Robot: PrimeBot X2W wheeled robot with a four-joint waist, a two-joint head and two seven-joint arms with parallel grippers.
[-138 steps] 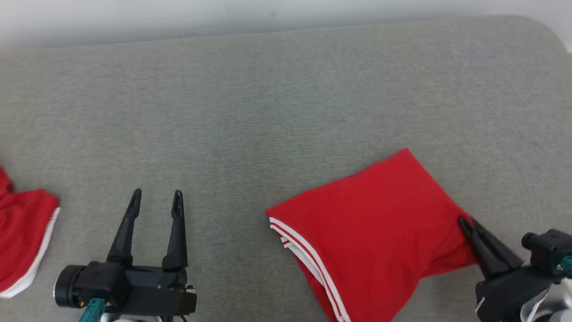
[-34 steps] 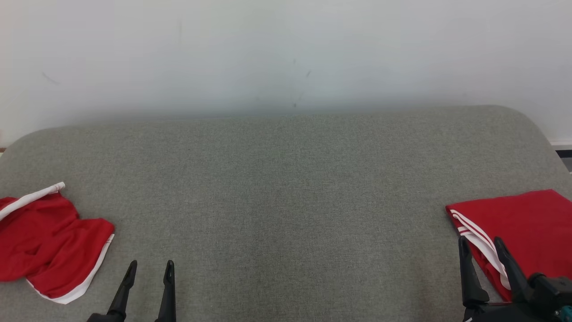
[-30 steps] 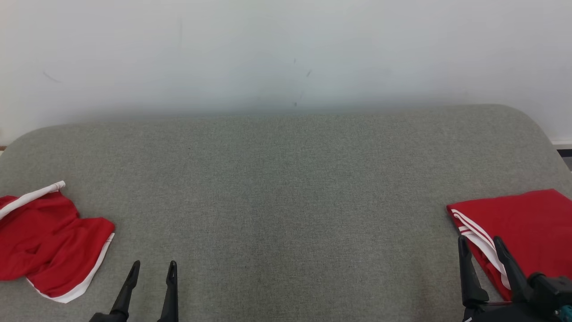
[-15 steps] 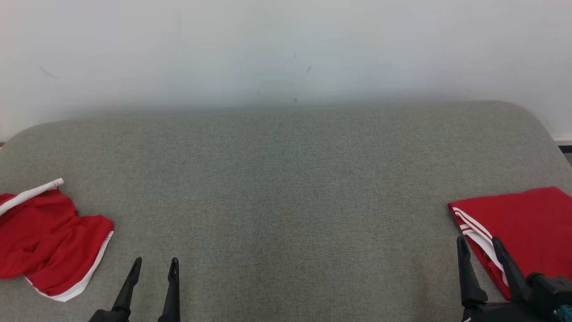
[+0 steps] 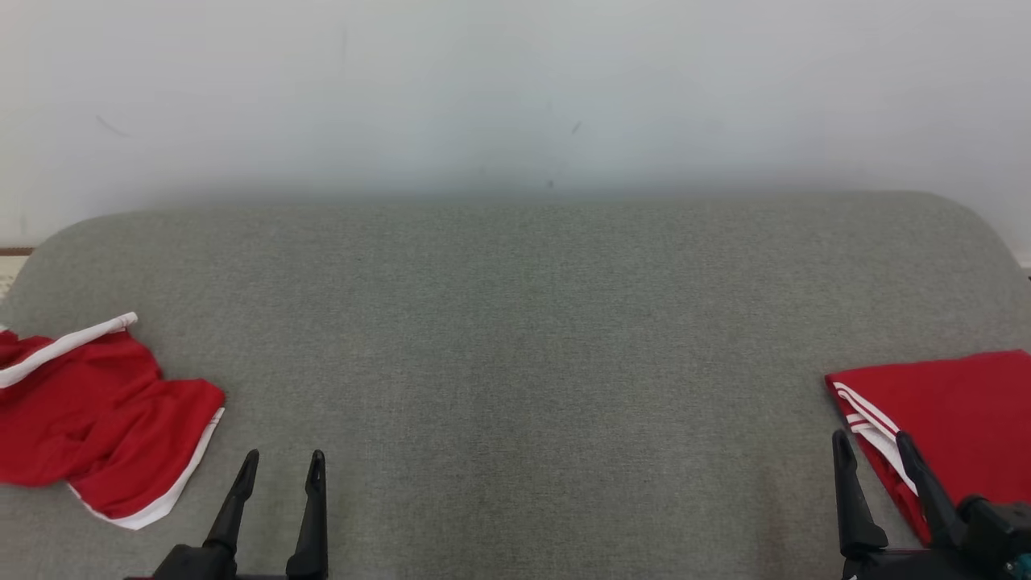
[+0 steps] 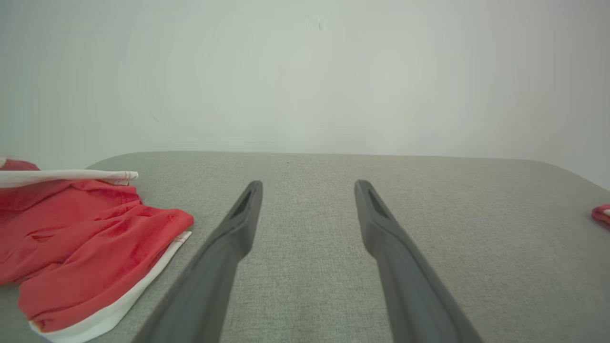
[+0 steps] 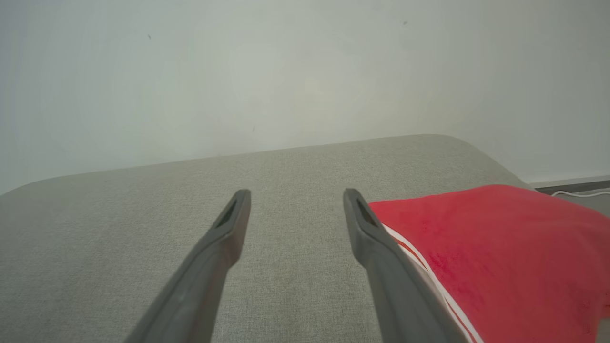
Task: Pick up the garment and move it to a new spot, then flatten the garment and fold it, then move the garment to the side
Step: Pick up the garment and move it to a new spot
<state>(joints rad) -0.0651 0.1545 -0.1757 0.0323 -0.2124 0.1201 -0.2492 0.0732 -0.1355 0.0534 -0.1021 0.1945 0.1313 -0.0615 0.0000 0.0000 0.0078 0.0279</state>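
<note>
Two grippers, fingers spread and empty: left gripper (image 5: 283, 461) lower left, right gripper (image 5: 872, 441) lower right. The folded red garment (image 5: 958, 411) (white-striped edge) lies at right, a crumpled red garment (image 5: 89, 419) at far left.

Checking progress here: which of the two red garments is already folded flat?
The folded garment beside the right gripper: smooth and flat. The crumpled garment near the left gripper is bunched.

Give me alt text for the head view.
A grey padded surface holds a folded red garment at its right edge and a crumpled red garment at its left. The open left pincer and open right pincer rise from the bottom, empty.
</note>
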